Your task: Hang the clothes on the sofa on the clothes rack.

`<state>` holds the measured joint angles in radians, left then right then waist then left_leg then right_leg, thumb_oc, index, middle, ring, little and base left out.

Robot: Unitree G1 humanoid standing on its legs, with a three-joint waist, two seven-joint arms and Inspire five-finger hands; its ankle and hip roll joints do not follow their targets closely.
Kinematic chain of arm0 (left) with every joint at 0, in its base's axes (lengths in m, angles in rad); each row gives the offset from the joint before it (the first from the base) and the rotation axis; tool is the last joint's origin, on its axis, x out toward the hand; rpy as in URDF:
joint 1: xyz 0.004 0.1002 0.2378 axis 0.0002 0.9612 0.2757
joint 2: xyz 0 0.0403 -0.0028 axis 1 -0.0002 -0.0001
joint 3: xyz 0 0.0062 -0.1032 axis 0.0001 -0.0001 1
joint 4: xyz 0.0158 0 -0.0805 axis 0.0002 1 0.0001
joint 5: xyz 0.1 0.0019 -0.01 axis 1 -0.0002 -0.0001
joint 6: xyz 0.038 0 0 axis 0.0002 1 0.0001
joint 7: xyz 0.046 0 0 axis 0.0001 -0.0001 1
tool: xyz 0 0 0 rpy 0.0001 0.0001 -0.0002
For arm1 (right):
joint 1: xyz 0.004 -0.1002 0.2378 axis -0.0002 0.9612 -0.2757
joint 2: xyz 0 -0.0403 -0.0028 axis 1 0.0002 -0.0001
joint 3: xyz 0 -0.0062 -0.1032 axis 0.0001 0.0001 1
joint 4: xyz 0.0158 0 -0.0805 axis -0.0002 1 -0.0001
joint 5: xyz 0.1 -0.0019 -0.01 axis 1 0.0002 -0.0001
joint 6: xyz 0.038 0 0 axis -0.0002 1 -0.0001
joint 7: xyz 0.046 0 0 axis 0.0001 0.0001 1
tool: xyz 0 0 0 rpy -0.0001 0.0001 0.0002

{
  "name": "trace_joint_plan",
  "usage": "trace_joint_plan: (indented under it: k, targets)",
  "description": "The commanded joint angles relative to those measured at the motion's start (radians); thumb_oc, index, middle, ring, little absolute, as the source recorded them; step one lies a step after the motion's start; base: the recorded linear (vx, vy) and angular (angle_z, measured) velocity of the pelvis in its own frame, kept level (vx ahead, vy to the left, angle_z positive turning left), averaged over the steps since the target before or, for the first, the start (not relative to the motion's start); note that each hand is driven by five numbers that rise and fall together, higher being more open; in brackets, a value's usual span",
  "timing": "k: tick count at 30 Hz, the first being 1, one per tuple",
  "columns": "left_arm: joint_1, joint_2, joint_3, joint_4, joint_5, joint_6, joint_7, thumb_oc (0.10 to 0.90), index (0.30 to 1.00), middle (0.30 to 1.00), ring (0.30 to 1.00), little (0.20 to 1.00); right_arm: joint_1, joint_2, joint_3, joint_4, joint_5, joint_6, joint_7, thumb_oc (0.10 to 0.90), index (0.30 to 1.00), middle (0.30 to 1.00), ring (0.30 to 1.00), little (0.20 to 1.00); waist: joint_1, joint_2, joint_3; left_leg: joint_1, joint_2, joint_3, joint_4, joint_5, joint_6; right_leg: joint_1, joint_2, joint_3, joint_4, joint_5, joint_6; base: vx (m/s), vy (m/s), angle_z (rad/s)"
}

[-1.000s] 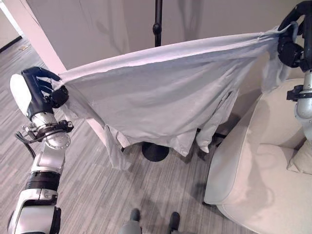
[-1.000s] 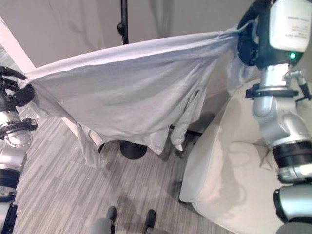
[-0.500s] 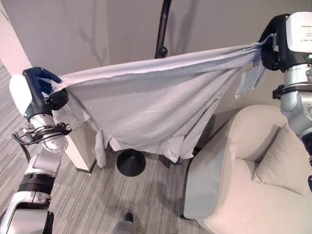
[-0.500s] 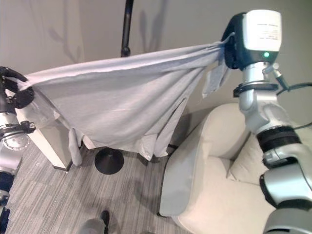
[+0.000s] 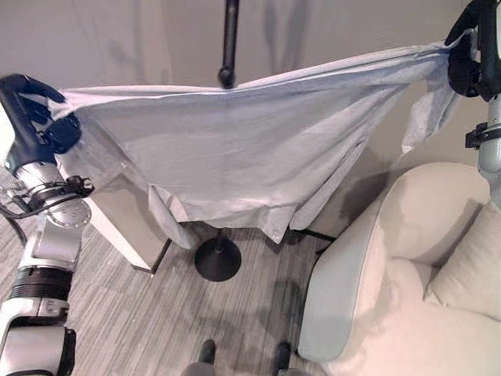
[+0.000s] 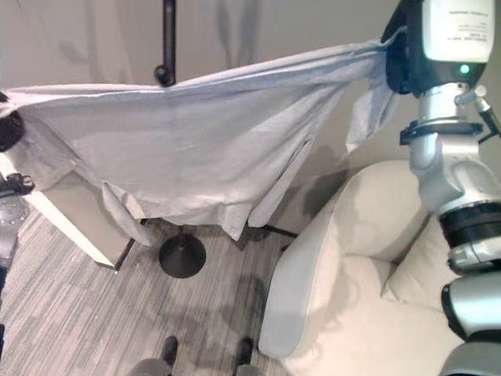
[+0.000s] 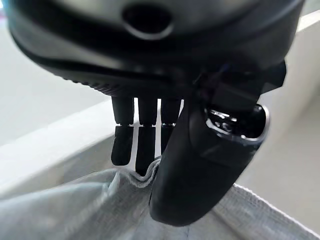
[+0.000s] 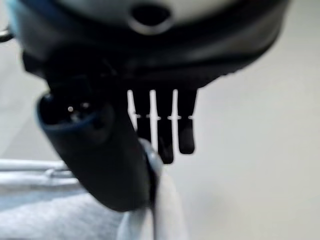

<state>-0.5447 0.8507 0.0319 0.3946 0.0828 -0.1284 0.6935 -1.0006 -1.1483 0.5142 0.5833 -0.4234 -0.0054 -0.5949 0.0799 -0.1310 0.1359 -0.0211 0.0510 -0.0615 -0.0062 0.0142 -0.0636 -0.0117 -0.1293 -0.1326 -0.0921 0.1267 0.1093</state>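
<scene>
Grey, thin shirt (image 5: pixel 250 149) stretched mid-air before rack pole (image 5: pixel 230 39), above floor beside sofa (image 5: pixel 407 266), top edge pinched between thumb and fingers of left hand (image 5: pixel 35 110) and right hand (image 5: pixel 466 59); likely light, limp, slippery, best gripped at shoulders.
</scene>
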Motion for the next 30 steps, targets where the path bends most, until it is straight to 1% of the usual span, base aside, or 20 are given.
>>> trace_joint_plan:
  k: [1,2,4,5,7,8,9,10,13,14,16,17,18,19,20,21,22,23,27,30]
  targets:
    - [-0.063,0.130,0.088,0.072,0.035,-0.017,0.116,0.400,0.300,0.300,0.300,0.300,-0.078,-0.157,-0.060,0.148,0.052,0.076,-0.088,0.400,0.300,0.300,0.300,0.300,-0.023,0.005,-0.195,-0.006,-0.018,0.025,0.022,-0.100,0.036,0.009,-0.001,-0.032,0.058,-0.110,0.048,0.20,-0.165,-0.06]
    - [0.032,0.164,0.190,0.005,0.071,-0.014,0.138,0.400,0.300,0.300,0.300,0.300,0.011,-0.192,-0.152,0.101,0.040,0.072,-0.107,0.400,0.300,0.300,0.300,0.300,-0.022,0.006,-0.202,0.002,0.007,0.004,0.010,-0.097,0.016,0.019,0.023,-0.046,0.036,-0.123,0.037,0.20,-0.152,-0.01]
    - [0.075,0.217,0.252,-0.003,0.108,-0.013,0.153,0.400,0.300,0.300,0.300,0.300,0.064,-0.225,-0.221,0.082,0.029,0.061,-0.133,0.400,0.300,0.300,0.300,0.300,-0.016,0.009,-0.219,0.011,0.031,-0.011,-0.009,-0.092,-0.001,0.030,0.041,-0.062,0.007,-0.130,0.030,0.25,-0.166,0.09]
    - [0.075,0.220,0.252,-0.002,0.107,-0.014,0.153,0.400,0.300,0.300,0.300,0.300,0.067,-0.224,-0.224,0.082,0.029,0.060,-0.134,0.400,0.300,0.300,0.300,0.300,-0.018,0.008,-0.219,0.012,0.032,-0.011,-0.011,-0.092,-0.002,0.029,0.043,-0.063,0.007,-0.131,0.030,0.17,-0.097,0.14]
    - [0.027,0.307,0.225,0.051,0.114,0.002,0.157,0.400,0.300,0.300,0.300,0.300,0.033,-0.233,-0.196,0.083,0.038,0.042,-0.133,0.400,0.300,0.300,0.300,0.300,-0.015,0.009,-0.224,0.014,0.043,-0.013,-0.012,-0.088,-0.013,0.028,0.054,-0.054,0.005,-0.142,0.023,0.11,-0.050,0.13]
    - [0.015,0.312,0.215,0.061,0.112,0.000,0.158,0.400,0.300,0.300,0.300,0.300,0.022,-0.232,-0.187,0.089,0.040,0.041,-0.133,0.400,0.300,0.300,0.300,0.300,-0.015,0.009,-0.223,0.013,0.044,-0.013,-0.012,-0.088,-0.014,0.028,0.055,-0.054,0.005,-0.143,0.023,0.10,-0.048,0.09]
    - [-0.025,0.345,0.179,0.092,0.111,-0.002,0.154,0.400,0.300,0.300,0.300,0.300,-0.008,-0.234,-0.153,0.110,0.046,0.033,-0.134,0.400,0.300,0.300,0.300,0.300,-0.015,0.008,-0.223,0.013,0.048,-0.013,-0.012,-0.085,-0.018,0.027,0.059,-0.053,0.005,-0.145,0.020,0.09,-0.056,0.09]
    - [-0.133,0.410,0.072,0.195,0.099,0.001,0.143,0.400,0.300,0.300,0.300,0.300,-0.102,-0.219,-0.050,0.173,0.070,0.008,-0.128,0.400,0.300,0.300,0.300,0.300,-0.017,0.009,-0.223,0.013,0.058,-0.015,-0.014,-0.077,-0.027,0.028,0.068,-0.055,0.006,-0.150,0.014,0.13,-0.077,0.11]
    - [-0.287,0.476,-0.104,0.317,0.098,0.014,0.114,0.400,0.300,0.300,0.300,0.300,-0.218,-0.198,0.084,0.235,0.098,-0.014,-0.114,0.400,0.300,0.300,0.300,0.300,-0.030,0.011,-0.226,0.014,0.075,-0.015,-0.006,-0.075,-0.041,0.030,0.083,-0.064,0.009,-0.165,0.003,0.14,-0.090,0.26]
    - [-0.415,0.495,-0.233,0.374,0.097,0.017,0.096,0.400,0.300,0.300,0.300,0.300,-0.298,-0.176,0.173,0.284,0.109,-0.016,-0.102,0.400,0.300,0.300,0.300,0.300,-0.036,0.005,-0.220,0.002,0.082,-0.021,0.051,-0.094,-0.049,0.036,0.095,-0.071,0.012,-0.180,-0.012,0.17,-0.109,0.33]
    - [-0.499,0.508,-0.316,0.429,0.098,0.015,0.082,0.400,0.300,0.300,0.300,0.300,-0.349,-0.162,0.229,0.327,0.122,-0.027,-0.097,0.400,0.300,0.300,0.300,0.300,-0.033,-0.002,-0.200,-0.025,0.077,-0.028,0.168,-0.093,-0.054,0.051,0.105,-0.067,0.018,-0.192,-0.032,0.09,-0.095,0.33]
    - [-0.556,0.509,-0.364,0.454,0.090,0.016,0.080,0.400,0.300,0.300,0.300,0.300,-0.389,-0.155,0.257,0.344,0.132,-0.030,-0.099,0.400,0.300,0.300,0.300,0.300,-0.018,-0.009,-0.166,-0.085,0.069,-0.051,0.294,-0.048,-0.062,0.064,0.109,-0.067,0.021,-0.190,-0.043,-0.01,-0.058,0.24]
    - [-0.567,0.508,-0.374,0.458,0.089,0.015,0.080,0.400,0.300,0.300,0.300,0.300,-0.393,-0.156,0.259,0.347,0.133,-0.031,-0.099,0.400,0.300,0.300,0.300,0.300,-0.020,-0.010,-0.166,-0.090,0.067,-0.054,0.298,-0.049,-0.061,0.062,0.109,-0.070,0.021,-0.190,-0.042,-0.02,-0.096,0.11]
    - [-0.615,0.509,-0.433,0.505,0.079,0.018,0.062,0.400,0.300,0.300,0.300,0.300,-0.441,-0.139,0.307,0.386,0.151,-0.036,-0.094,0.400,0.300,0.300,0.300,0.300,-0.001,-0.027,-0.128,-0.167,0.042,-0.069,0.432,0.006,-0.042,0.082,0.107,-0.061,0.019,-0.191,-0.056,0.02,-0.040,0.08]
    - [-0.690,0.499,-0.503,0.559,0.067,0.020,0.051,0.400,0.300,0.300,0.300,0.300,-0.484,-0.133,0.343,0.426,0.166,-0.038,-0.088,0.400,0.300,0.300,0.300,0.300,0.002,-0.027,-0.114,-0.212,0.031,-0.059,0.450,-0.015,-0.031,0.088,0.107,-0.064,0.013,-0.193,-0.052,0.15,0.032,-0.01]
    - [-0.749,0.477,-0.582,0.591,0.082,0.025,0.028,0.400,0.300,0.300,0.300,0.300,-0.517,-0.126,0.372,0.443,0.188,-0.043,-0.067,0.400,0.300,0.300,0.300,0.300,0.016,-0.028,-0.107,-0.245,0.017,-0.011,0.345,-0.067,-0.014,0.103,0.104,-0.048,0.007,-0.208,-0.040,0.17,0.151,0.22]
    - [-0.725,0.469,-0.590,0.602,0.103,0.036,0.014,0.400,0.300,0.300,0.300,0.300,-0.492,-0.129,0.373,0.460,0.180,-0.041,-0.068,0.400,0.300,0.300,0.300,0.300,0.024,-0.017,-0.101,-0.274,0.012,-0.005,0.287,-0.025,-0.018,0.106,0.112,-0.049,0.007,-0.210,-0.039,0.37,0.239,0.13]
    - [-0.699,0.456,-0.572,0.642,0.108,0.039,-0.017,0.400,0.300,0.300,0.300,0.300,-0.449,-0.120,0.354,0.476,0.162,-0.033,-0.044,0.400,0.300,0.300,0.300,0.300,0.022,0.002,-0.127,-0.213,0.016,0.004,0.114,0.005,-0.008,0.117,0.127,-0.039,0.012,-0.231,-0.042,0.29,0.211,0.15]
    - [-0.612,0.375,-0.565,0.615,0.159,0.034,-0.032,0.400,0.300,0.300,0.300,0.300,-0.314,-0.068,0.284,0.503,0.140,-0.034,-0.024,0.400,0.300,0.300,0.300,0.300,0.008,-0.014,-0.160,-0.187,-0.012,0.003,0.050,0.034,-0.009,0.096,0.109,-0.047,0.039,-0.234,-0.033,0.17,0.120,-0.08]
    - [-0.540,0.316,-0.548,0.615,0.198,0.036,-0.054,0.400,0.300,0.300,0.300,0.300,-0.211,-0.027,0.238,0.537,0.129,-0.039,0.006,0.400,0.300,0.300,0.300,0.300,0.004,-0.006,-0.169,-0.157,-0.013,0.003,-0.002,0.035,-0.002,0.085,0.099,-0.054,0.042,-0.236,-0.023,0.09,0.080,0.05]
